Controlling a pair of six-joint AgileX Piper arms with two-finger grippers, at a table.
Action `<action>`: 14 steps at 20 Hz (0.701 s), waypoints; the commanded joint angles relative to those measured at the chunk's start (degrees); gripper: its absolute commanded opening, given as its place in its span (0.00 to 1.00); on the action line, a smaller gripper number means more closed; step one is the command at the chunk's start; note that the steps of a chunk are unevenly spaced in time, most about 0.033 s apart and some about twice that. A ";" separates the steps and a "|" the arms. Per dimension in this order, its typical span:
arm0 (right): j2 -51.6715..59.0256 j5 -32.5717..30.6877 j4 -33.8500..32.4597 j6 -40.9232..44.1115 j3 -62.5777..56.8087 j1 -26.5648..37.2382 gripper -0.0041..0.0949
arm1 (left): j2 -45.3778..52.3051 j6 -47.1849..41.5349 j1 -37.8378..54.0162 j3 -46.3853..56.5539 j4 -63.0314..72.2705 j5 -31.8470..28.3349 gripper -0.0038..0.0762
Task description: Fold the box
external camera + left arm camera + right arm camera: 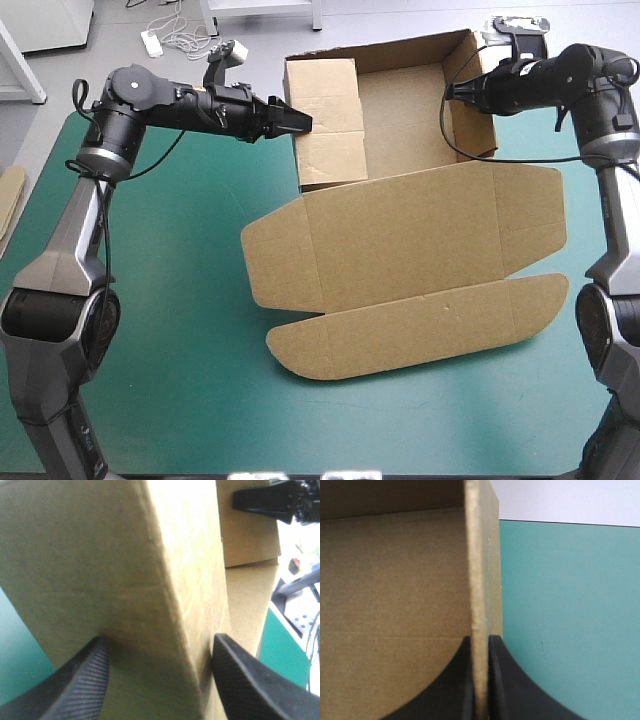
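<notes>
The brown box (400, 240) lies in the middle of the table, its tray part at the far side with walls raised and its lid flat toward the near edge. My left gripper (300, 122) (160, 638) is open, and its black fingers (85, 685) straddle the thick folded left wall (325, 120) (125, 580). My right gripper (457, 90) (480, 637) is shut on the upright right wall (478, 95) (482, 555), pinching its top edge. The right gripper (265, 500) also shows beyond the box in the left wrist view.
The teal-green cover (180, 300) lies bare left of the box and along the near edge. An edge of more brown board (10, 200) shows at the table's left edge. The tray's back wall (380, 50) stands close to the table's far edge.
</notes>
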State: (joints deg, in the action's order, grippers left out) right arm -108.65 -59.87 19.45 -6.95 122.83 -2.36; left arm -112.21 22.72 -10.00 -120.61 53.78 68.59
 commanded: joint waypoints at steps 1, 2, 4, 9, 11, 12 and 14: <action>3.34 4.26 4.24 2.54 1.69 -0.38 0.03 | 3.72 -4.07 -2.48 -3.70 -0.37 -2.06 0.60; 3.34 4.15 3.86 2.98 1.69 -0.38 0.03 | 3.72 -6.43 -3.33 -4.58 -3.25 -2.13 0.59; 3.34 3.76 3.74 3.84 1.69 -0.38 0.03 | 3.72 -11.36 -5.26 -5.68 -11.63 -1.74 0.59; 3.34 3.54 1.71 6.13 1.69 -1.87 0.03 | 3.36 -18.95 -9.64 -6.93 -26.73 -2.81 0.59; 3.21 2.69 -1.32 6.62 1.69 -3.83 0.03 | 2.99 -20.45 -10.34 -7.05 -31.03 -2.72 0.56; 3.10 2.44 -2.45 6.95 1.69 -4.45 0.03 | 2.86 -20.87 -10.46 -7.22 -31.97 -2.72 0.54; 2.87 1.67 -5.36 7.78 1.69 -6.09 0.03 | 2.86 -21.31 -10.46 -7.98 -34.05 -2.72 0.50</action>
State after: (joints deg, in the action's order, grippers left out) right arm -108.76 -60.69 13.01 -0.70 122.83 -6.98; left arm -112.41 2.47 -19.79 -126.28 19.58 68.50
